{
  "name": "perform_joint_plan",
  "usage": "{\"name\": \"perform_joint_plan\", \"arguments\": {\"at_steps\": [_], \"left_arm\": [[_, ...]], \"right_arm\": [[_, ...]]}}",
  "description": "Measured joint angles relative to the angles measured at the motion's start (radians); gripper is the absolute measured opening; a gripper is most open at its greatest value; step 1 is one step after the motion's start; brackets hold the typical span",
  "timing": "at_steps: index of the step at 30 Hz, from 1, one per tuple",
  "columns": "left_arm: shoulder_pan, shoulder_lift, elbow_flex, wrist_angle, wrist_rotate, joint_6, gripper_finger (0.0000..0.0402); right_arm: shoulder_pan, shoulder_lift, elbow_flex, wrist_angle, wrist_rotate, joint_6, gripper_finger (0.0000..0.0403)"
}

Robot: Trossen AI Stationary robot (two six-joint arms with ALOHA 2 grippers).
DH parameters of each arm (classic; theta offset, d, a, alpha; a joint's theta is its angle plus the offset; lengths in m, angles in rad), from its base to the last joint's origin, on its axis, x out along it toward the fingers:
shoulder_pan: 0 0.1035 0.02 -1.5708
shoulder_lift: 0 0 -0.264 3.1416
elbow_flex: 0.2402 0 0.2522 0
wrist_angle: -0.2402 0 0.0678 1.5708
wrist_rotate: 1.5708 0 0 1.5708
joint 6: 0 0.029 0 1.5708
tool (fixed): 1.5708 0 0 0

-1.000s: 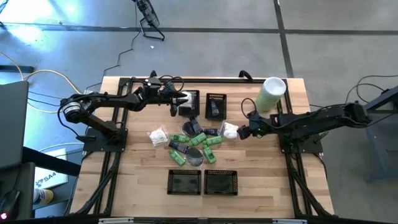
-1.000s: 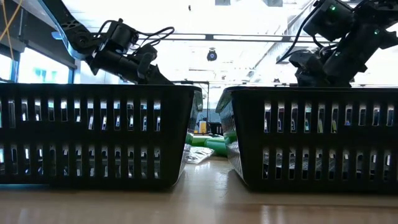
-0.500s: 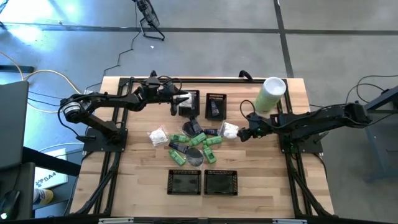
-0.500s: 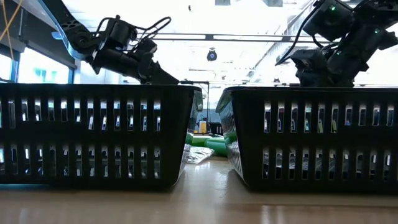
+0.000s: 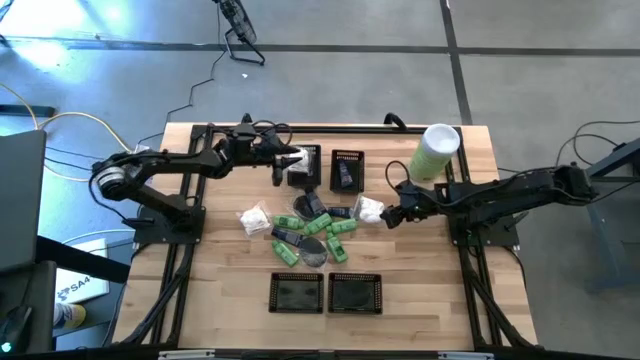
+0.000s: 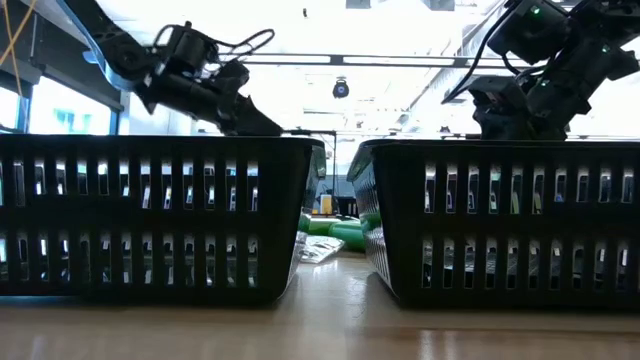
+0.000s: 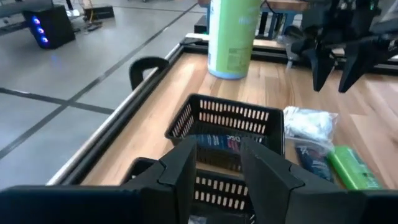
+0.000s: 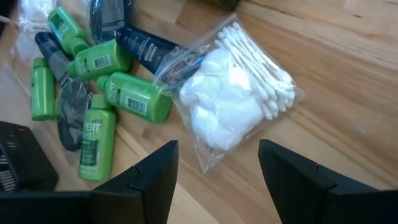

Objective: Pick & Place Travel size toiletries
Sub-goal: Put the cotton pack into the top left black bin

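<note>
Right gripper (image 5: 387, 216) hangs open just beside a clear packet (image 8: 233, 93) of cotton pads and swabs, lying on the wood table (image 5: 430, 270) at the edge of the toiletry pile (image 5: 312, 228). Packet looks light, soft, crinkly, slippery film; likely best pinched across a narrow edge or the bulge. Green bottles (image 8: 134, 96) are stiff plastic, round, prone to roll. Left gripper (image 5: 300, 156) sits over the far-left basket (image 5: 304, 168); jaws part open, hold unclear.

Left arm's elbow and wrist shifted slightly back and up; left gripper (image 5: 291, 158) still sits over the far-left basket (image 5: 310, 153). Right gripper (image 5: 388, 214) edged toward the cotton-swab packet (image 5: 369, 209).
</note>
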Motion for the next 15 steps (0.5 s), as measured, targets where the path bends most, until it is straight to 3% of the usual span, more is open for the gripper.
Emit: {"name": "perform_joint_plan", "arguments": {"at_steps": [5, 8, 15], "left_arm": [[0.029, -0.145, 0.0, -0.225, -0.003, 0.069, 0.0125], [0.033, -0.191, -0.003, -0.262, -0.001, 0.122, 0.0125], [0.031, -0.187, -0.158, 0.011, 0.036, 0.142, 0.0125]], "right_arm": [[-0.006, 0.0, 0.0, 0.017, 0.012, 0.002, 0.0215], [-0.014, 0.0, 0.0, 0.042, 0.014, 0.002, 0.0215], [-0.014, 0.0, 0.0, 0.059, 0.014, 0.001, 0.0215]]}}
